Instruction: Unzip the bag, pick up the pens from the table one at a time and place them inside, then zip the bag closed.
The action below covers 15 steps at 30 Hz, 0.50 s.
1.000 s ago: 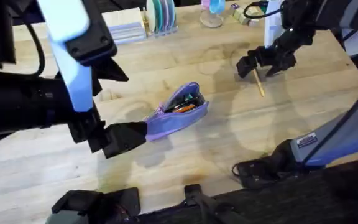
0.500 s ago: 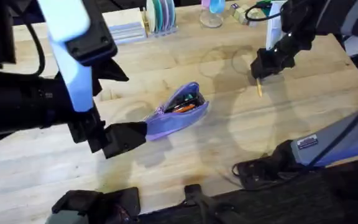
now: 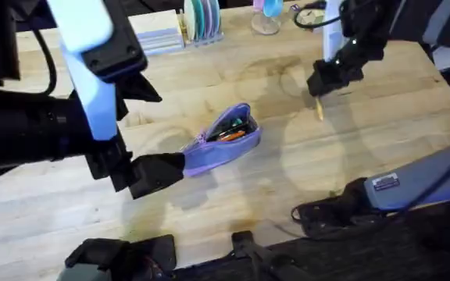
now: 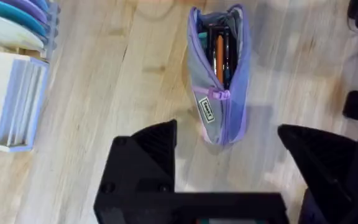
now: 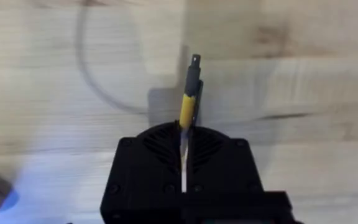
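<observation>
I see the small lavender-purple fabric pouch [image 3: 222, 142] lying on the pale wooden plank counter [image 3: 233, 195], its top zipper drawn open. Orange and dark pens [image 4: 220, 53] rest inside it, lengthwise along the opening. A small white label and a purple ribbon pull sit at the zipper's end nearest my left tool [image 4: 229, 163].

My left tool stands just beside that end of the pouch, its black fingers [image 4: 146, 149] spread wide and gripping nothing; I see bare wood between them.

My right tool [image 3: 326, 78] is well away from the pouch, toward the counter's far right part. Its black fingers are pressed together on a thin yellow pen with a dark tip [image 5: 189, 93], which sticks out beyond the fingertips. In the overhead view the pen's pale end [image 3: 318, 110] pokes out below the tool, toward the counter's near edge.
</observation>
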Available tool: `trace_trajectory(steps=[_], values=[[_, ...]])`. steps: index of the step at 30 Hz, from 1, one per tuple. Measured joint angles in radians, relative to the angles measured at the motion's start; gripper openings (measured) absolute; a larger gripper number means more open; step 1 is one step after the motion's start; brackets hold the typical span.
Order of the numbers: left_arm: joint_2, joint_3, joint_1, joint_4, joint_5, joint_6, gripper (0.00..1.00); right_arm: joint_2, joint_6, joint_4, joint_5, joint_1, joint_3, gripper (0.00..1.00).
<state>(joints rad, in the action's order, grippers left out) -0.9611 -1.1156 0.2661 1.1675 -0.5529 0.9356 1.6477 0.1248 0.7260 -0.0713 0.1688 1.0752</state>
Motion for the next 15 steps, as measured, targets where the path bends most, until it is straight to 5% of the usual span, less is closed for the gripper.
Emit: trace_trajectory(steps=[15], values=[[0.0,0.0,0.0,0.0,0.0,0.0,0.994,-0.289,0.159,-0.124,0.007,-0.275,0.04,0.034]])
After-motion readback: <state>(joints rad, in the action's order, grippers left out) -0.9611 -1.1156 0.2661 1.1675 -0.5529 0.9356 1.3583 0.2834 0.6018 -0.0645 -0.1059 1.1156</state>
